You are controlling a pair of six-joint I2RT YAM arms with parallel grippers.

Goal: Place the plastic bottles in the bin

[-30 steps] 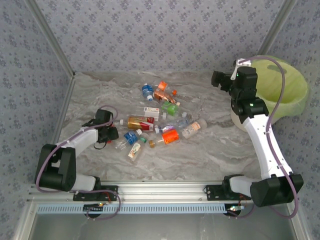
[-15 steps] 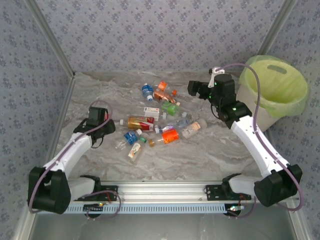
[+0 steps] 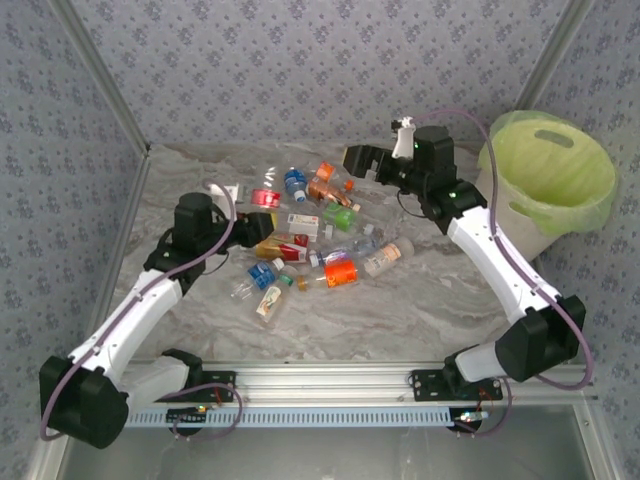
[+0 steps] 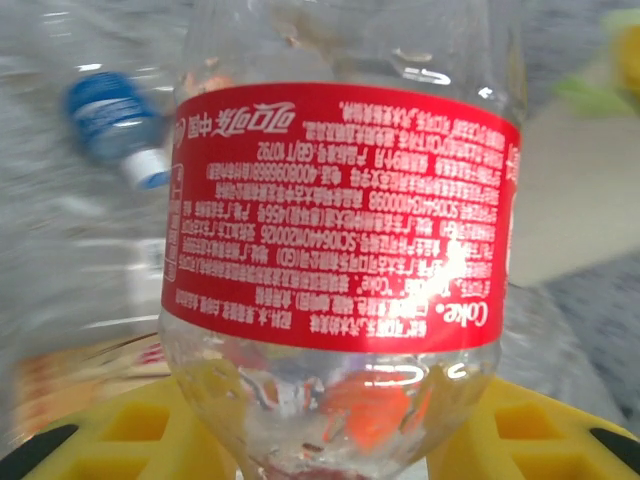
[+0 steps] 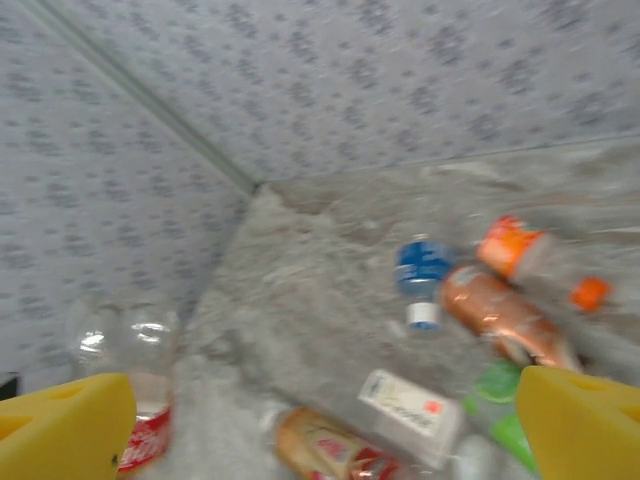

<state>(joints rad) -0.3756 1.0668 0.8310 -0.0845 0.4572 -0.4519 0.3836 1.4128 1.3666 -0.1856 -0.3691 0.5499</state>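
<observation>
A clear bottle with a red label [image 4: 340, 210] stands upright between my left gripper's yellow fingers [image 4: 130, 435], and the left gripper [image 4: 335, 440] is shut on its lower end. From above, that bottle [image 3: 262, 197] hangs over the left side of the pile, with the left gripper [image 3: 243, 214] just below it. The other plastic bottles lie in a loose heap [image 3: 320, 240], among them a blue one [image 3: 294, 182] and an orange one [image 3: 340, 270]. My right gripper [image 3: 360, 160] hovers open over the back of the heap [image 5: 325, 425]. The bin [image 3: 545, 180] stands at the far right.
Patterned walls close in the table at the back and both sides. The marble tabletop [image 3: 420, 310] is bare in front of the heap and near the left wall. The right arm's forearm [image 3: 500, 260] stretches between the heap and the bin.
My left gripper shut on the red-labelled bottle, raised it off the table and carried it back and right. The right arm swung left, away from the bin, to over the heap.
</observation>
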